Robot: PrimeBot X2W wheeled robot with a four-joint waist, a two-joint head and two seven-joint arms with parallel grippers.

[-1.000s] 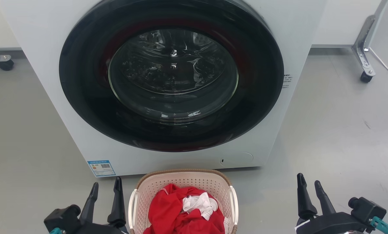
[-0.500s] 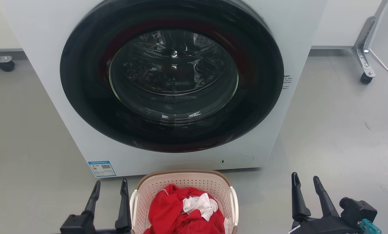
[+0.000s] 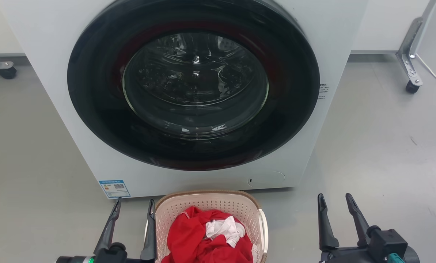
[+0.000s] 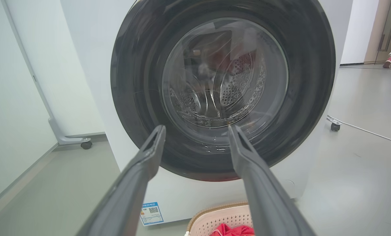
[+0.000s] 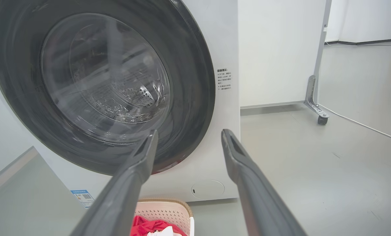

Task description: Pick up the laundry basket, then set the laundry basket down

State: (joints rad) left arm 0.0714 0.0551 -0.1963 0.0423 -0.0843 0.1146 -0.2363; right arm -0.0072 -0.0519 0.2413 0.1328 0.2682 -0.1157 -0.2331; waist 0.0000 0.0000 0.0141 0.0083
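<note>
The laundry basket (image 3: 207, 200), cream with perforated walls and a brown woven-look rim, stands on the floor just in front of the washer and holds red and white clothes. Its rim also shows low in the left wrist view as the laundry basket (image 4: 215, 209) and in the right wrist view as the laundry basket (image 5: 166, 205). My left gripper (image 3: 134, 204) is open, its inner finger right beside the basket's left side. My right gripper (image 3: 334, 200) is open over bare floor, well right of the basket. Both hold nothing.
A white front-loading washer (image 3: 75, 109) with a closed dark round door (image 3: 194, 84) rises directly behind the basket. A wheeled metal frame leg (image 3: 409, 54) and a white cable lie at the far right. A person's foot (image 4: 388, 61) shows far off.
My left gripper moved right, up against the basket's left side, and my right gripper shifted left toward the basket. The basket stayed put.
</note>
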